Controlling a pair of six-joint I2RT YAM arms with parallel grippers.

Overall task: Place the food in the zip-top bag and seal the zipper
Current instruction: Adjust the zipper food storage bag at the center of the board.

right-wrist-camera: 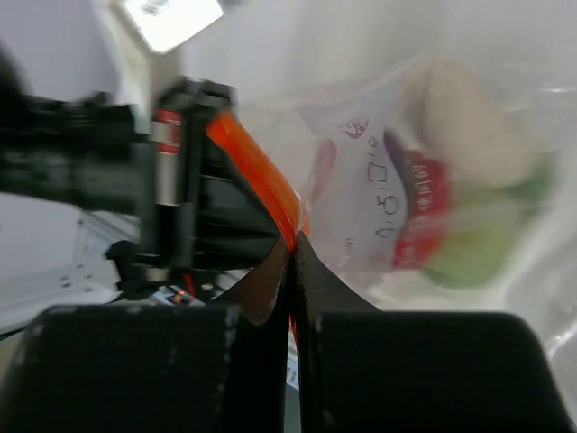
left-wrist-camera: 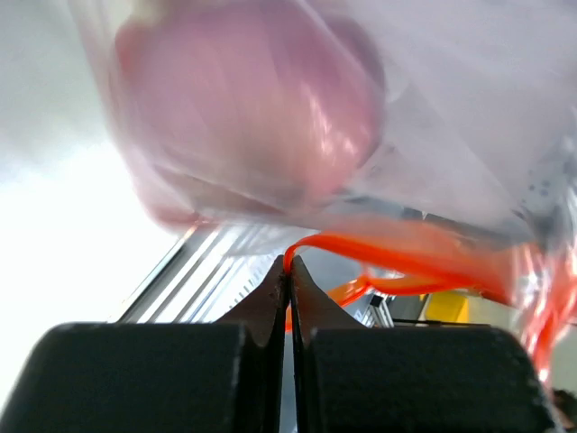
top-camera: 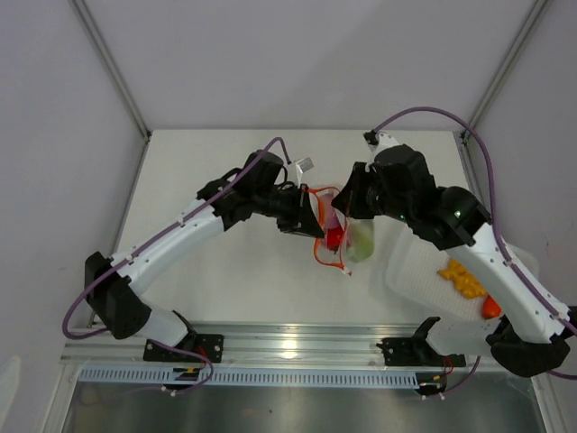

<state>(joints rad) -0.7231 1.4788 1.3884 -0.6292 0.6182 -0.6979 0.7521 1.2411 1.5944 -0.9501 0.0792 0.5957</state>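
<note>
Zip-top bag [top-camera: 347,236] beside white basket [top-camera: 419,271]

white perforated basket [top-camera: 410,271] lay on the right side, near the front | white table [top-camera: 194,153] carried it | aluminium rail [top-camera: 297,340] ran along the table's near edge

White tabletop [top-camera: 207,162] under the left gripper [top-camera: 308,225] and right gripper [top-camera: 344,216], plain pale walls [top-camera: 297,63] beyond them with slanted metal struts [top-camera: 110,68] at the corners. Aluminium rail [top-camera: 297,341] on their near side catches a bright glare; slotted white cable duct [top-camera: 270,374] runs just beside it.
</note>
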